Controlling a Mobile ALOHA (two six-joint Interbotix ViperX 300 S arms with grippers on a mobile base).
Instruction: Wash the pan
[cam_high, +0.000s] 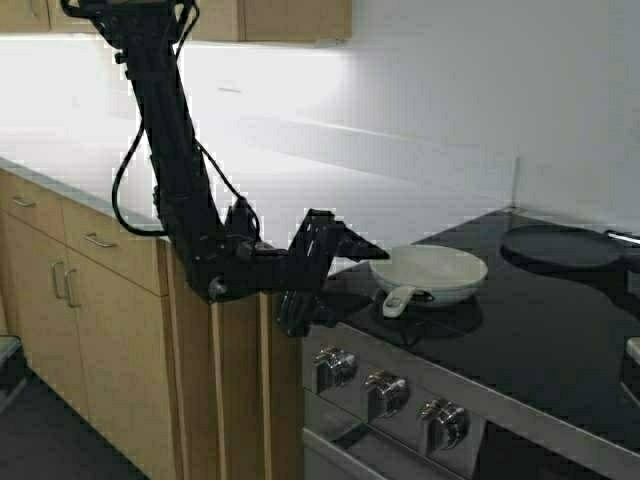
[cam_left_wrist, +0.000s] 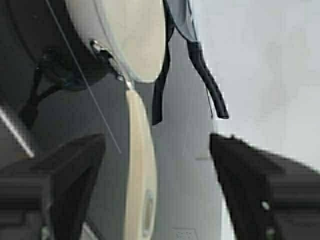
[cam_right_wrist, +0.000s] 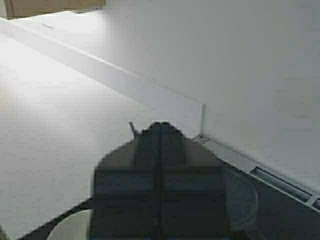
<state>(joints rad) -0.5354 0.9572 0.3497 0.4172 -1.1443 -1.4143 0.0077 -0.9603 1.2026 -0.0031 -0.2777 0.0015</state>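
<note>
The pan (cam_high: 432, 270) is off-white and sits on the front left burner of the black stove top (cam_high: 520, 340). Its short handle (cam_high: 398, 300) points toward the stove's front edge. My left gripper (cam_high: 350, 285) is open at the stove's front left corner, just short of the handle. In the left wrist view the handle (cam_left_wrist: 141, 170) lies between the two open fingers (cam_left_wrist: 65, 185) and touches neither; the pan bowl (cam_left_wrist: 132, 35) is beyond. My right gripper (cam_right_wrist: 160, 126) is shut and empty, pointing toward the back wall. It does not show in the high view.
A flat black griddle plate (cam_high: 560, 245) lies on the back right burner. Three knobs (cam_high: 385, 390) line the stove front. A white counter (cam_high: 300, 190) with wooden cabinets (cam_high: 110, 270) below runs to the left. A backsplash wall (cam_right_wrist: 165, 100) stands behind.
</note>
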